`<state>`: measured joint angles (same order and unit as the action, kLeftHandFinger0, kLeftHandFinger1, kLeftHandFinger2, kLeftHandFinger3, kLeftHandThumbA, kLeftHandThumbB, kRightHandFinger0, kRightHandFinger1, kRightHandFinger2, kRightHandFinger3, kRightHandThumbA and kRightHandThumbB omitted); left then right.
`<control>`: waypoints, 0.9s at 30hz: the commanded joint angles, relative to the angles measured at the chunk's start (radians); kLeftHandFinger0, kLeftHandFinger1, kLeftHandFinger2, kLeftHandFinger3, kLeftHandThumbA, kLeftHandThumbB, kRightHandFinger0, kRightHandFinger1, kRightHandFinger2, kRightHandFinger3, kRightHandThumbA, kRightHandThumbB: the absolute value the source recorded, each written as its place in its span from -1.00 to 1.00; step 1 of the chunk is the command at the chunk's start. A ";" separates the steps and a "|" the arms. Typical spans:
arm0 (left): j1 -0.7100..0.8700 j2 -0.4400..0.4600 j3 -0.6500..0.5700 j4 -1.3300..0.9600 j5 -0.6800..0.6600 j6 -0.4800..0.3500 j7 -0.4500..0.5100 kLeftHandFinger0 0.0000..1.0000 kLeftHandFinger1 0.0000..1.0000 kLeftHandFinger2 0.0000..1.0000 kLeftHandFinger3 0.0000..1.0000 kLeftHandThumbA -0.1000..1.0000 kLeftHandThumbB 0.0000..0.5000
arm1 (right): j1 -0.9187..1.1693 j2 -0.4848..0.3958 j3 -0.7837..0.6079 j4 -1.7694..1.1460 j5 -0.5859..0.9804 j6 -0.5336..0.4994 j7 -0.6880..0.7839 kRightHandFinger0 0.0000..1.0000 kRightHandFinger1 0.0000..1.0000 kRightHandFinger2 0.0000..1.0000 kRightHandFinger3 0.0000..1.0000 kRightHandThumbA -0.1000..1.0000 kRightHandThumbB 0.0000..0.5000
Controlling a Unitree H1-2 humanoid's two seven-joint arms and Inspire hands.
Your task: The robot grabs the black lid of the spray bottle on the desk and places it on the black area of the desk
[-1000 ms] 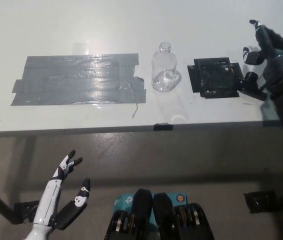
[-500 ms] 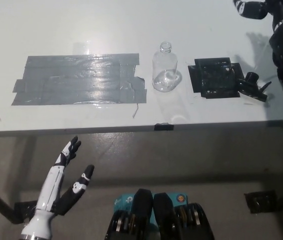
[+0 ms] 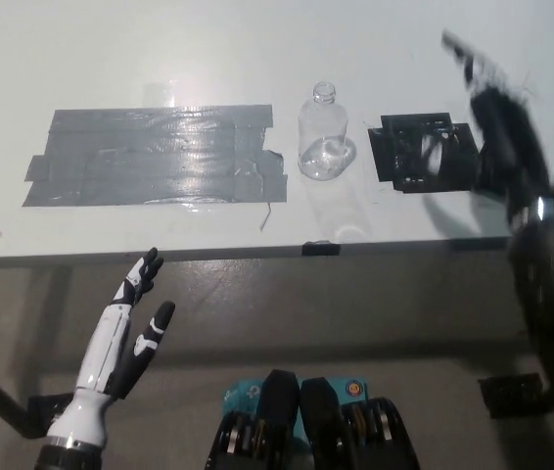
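Black spray-bottle lid is not visible anywhere in the head view; if it lies on the white tabletop [image 3: 160, 49], it may sit beneath the blurred black right hand [image 3: 497, 117], which covers the near-right edge of the black textured patch [image 3: 419, 149], but that cannot be confirmed; whether the lid rests on the patch, beside it, or in the hand is impossible to tell. Motion blur smears the right hand so badly that its fingers cannot be read as spread, closed, or clamped on anything; the hand stretches over the patch's right side with the arm trailing toward the bottom right. Just beyond the patch from that hand stands the clear, uncapped plastic spray bottle [image 3: 323, 137], upright, close beside the patch but apart from it; farther still from the hand lies a wide grey-taped rectangle [image 3: 155, 157]. Below the tabletop edge, well apart from everything, the white left hand [image 3: 132, 323] rests with fingers spread and holding nothing.

Judged risks: a sweeping arm could knock the light empty bottle over; a lid lying at the patch's margin could be nudged off the black area, or off the tabletop's near edge, by the same sweep.
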<state>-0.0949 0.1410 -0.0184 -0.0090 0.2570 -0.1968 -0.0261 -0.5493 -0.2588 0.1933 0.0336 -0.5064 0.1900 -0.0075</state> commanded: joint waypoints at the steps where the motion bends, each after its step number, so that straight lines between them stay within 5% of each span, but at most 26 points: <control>1: -0.071 0.015 0.004 -0.003 0.002 -0.011 0.012 1.00 1.00 1.00 1.00 0.93 -0.75 | 0.229 0.024 -0.068 -0.405 0.149 -0.033 0.020 1.00 1.00 1.00 1.00 0.39 -0.47; 9: -0.011 -0.001 -0.001 -0.007 -0.002 -0.017 0.017 1.00 1.00 1.00 1.00 0.88 -0.78 | 0.382 0.041 -0.030 -0.214 0.117 -0.195 -0.023 1.00 1.00 1.00 1.00 0.21 -0.65; 15: 0.027 -0.010 0.000 -0.015 0.004 -0.019 0.024 1.00 1.00 1.00 1.00 0.86 -0.79 | 0.397 0.034 -0.005 -0.124 0.118 -0.197 0.022 1.00 1.00 1.00 1.00 0.33 -0.52; 27: 0.070 -0.002 -0.007 -0.031 0.014 -0.025 0.014 1.00 1.00 1.00 1.00 0.80 -0.82 | 0.440 0.047 0.013 -0.093 0.110 -0.212 0.020 1.00 1.00 1.00 1.00 0.24 -0.49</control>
<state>-0.0256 0.1301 -0.0198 -0.0022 0.2625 -0.1991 -0.0250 -0.1091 -0.2151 0.2012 -0.0547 -0.4068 0.0311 0.0077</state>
